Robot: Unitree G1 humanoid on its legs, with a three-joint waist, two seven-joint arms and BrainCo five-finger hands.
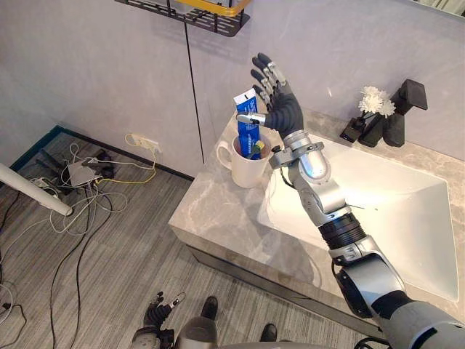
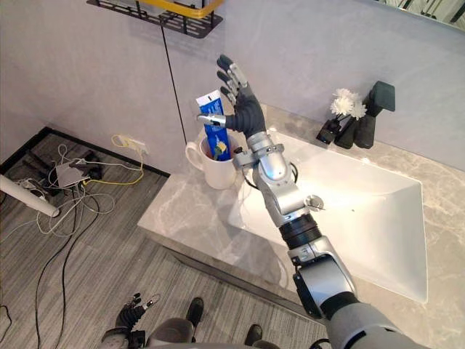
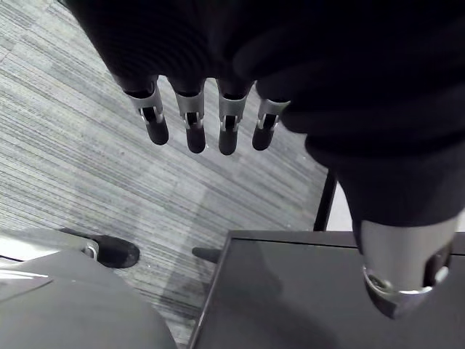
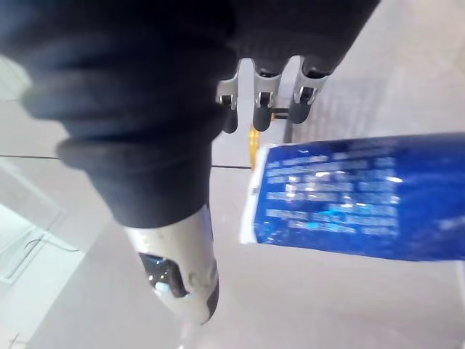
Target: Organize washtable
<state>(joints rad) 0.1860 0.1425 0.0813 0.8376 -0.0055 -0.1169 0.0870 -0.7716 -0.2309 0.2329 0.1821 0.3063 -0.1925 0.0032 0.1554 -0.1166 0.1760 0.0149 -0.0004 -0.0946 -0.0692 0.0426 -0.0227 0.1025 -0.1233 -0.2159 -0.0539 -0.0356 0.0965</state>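
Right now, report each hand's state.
Left hand: open, empty, above the grey striped floor.
Right hand: open, fingers straight beside the blue toothpaste tube standing in the white ceramic mug, not gripping it.

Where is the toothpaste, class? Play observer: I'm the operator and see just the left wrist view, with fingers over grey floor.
Observer: The tube stands upright in a white mug on the counter, left of the sink.
Operator: Is the right hand gripping it?
Observer: No. The right hand is raised beside the tube's top, its fingers straight and spread.
Operator: What else is on the counter?
Observer: A black tap with white flowers beside it, behind the sink.
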